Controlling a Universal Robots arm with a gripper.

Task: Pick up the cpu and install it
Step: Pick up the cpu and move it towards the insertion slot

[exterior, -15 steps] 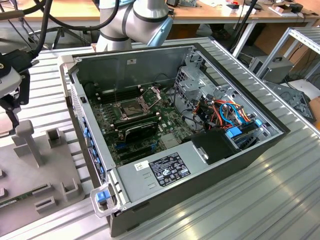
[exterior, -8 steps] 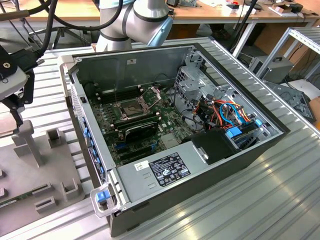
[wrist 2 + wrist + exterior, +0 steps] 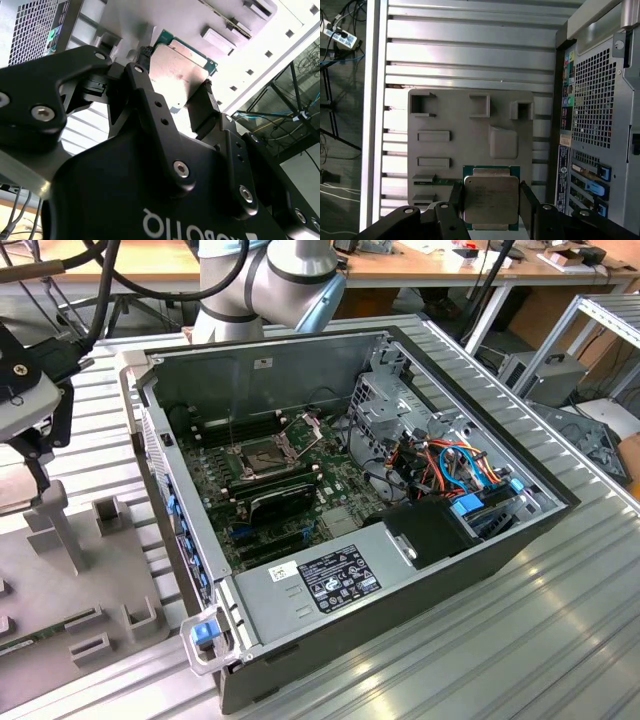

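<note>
Ribbed aluminium counter (image 3: pixel 470 55) carries an open computer case (image 3: pixel 260 360) and, beside it, a grey fixture tray (image 3: pixel 450 115). Above the tray the pincer (image 3: pixel 491 192) pinches the cpu (image 3: pixel 491 202) by opposite edges, presumably sparing its faces. Its contact side is hidden; the pincer body cuts off one edge.

I've got the cpu (image 3: pixel 490 200) pinched btwn the gripper (image 3: pixel 492 210) fingers, over the parts tray (image 3: pixel 450 150). Tray's on the table (image 3: pixel 560 640) at the exterior view's left of the pc case (image 3: pixel 480 570), socket (image 3: pixel 262 455) inside it.
</note>
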